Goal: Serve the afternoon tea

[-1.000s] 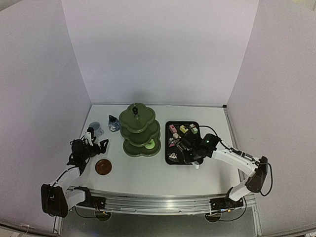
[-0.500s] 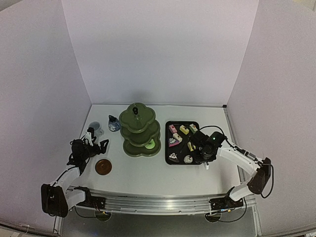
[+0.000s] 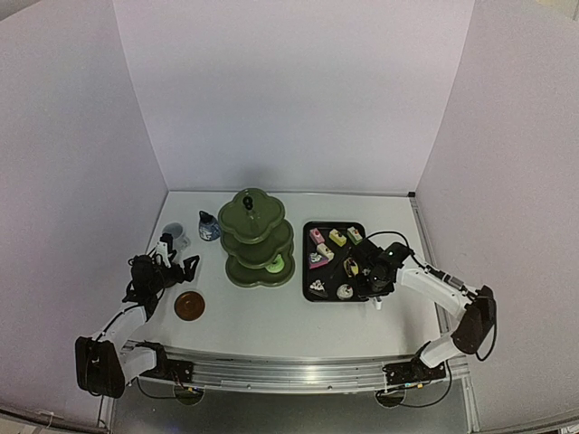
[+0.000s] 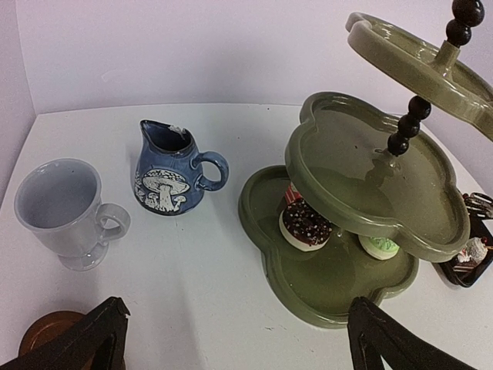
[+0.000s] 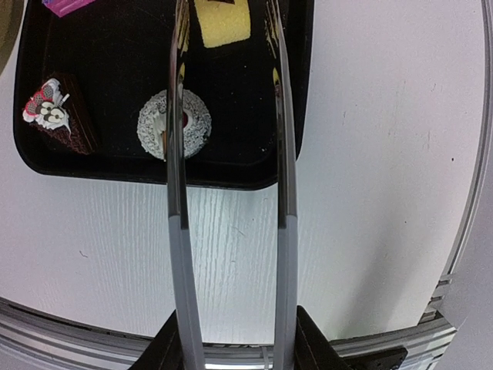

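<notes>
Right arm is on cake-fetching duty. The right fingers (image 5: 312, 347) are squeezed onto the handle end of the tongs (image 5: 177, 231), gripping nothing else. The blades stand partly apart and reach out over the black tray (image 5: 115, 54), with a yellow cake (image 5: 222, 19) sitting between them near the top of the wrist view. The tips run out of frame, so I can't tell if they're touching it yet.

My take on doing this bit well: get both blades level on the cake's sides, close slowly (those things look soft and squashable), then lift straight up until it clears the tray's rim before swinging left toward the stand (image 3: 262, 217).

Stuff around:
- The round white cake (image 5: 196, 123) lies right under the left blade, and the chocolate wedge (image 5: 62, 116) is off in the near corner. Dragging sideways would probably knock one.
- The stand's bottom tier already has a sprinkled chocolate cake (image 4: 306, 223) and a green one (image 4: 379, 247). The upper tiers overhang it, so a low, flat approach looks necessary, or just use a higher tier.
- The left fingers (image 4: 96, 339) are spread wide and empty, low over the counter (image 3: 271, 312) near the mug (image 4: 58, 204), the blue pot (image 4: 166, 177) and a coaster (image 3: 189, 306), well away from the tray.
</notes>
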Robot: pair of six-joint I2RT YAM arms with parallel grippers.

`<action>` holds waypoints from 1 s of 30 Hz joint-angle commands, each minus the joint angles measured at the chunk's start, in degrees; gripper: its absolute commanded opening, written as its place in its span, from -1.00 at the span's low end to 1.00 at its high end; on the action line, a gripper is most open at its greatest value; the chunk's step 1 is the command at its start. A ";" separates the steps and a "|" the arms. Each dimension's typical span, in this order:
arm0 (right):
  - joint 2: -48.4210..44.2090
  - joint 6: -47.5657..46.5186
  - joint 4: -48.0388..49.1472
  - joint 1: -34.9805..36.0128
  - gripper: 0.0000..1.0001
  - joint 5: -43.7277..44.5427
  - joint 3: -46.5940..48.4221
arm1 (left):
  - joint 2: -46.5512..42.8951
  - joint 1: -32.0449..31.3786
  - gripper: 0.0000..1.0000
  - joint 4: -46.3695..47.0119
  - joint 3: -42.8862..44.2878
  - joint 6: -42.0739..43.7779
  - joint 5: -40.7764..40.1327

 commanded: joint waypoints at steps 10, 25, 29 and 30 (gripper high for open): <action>4.03 -5.16 5.55 -1.82 -0.85 -0.53 1.15 | -0.63 0.24 0.99 1.90 0.67 0.33 -0.39; 1.28 -14.75 -0.95 8.30 -1.00 -4.47 17.36 | -0.63 0.23 0.99 2.12 1.57 -2.92 -0.22; 6.41 -17.58 -3.55 12.08 -1.00 -14.79 20.99 | -0.81 0.22 0.99 2.03 2.17 -5.30 -0.64; 7.59 -17.86 -3.67 12.65 -1.00 -18.08 21.51 | -0.91 0.22 1.00 1.91 2.25 -5.81 -0.66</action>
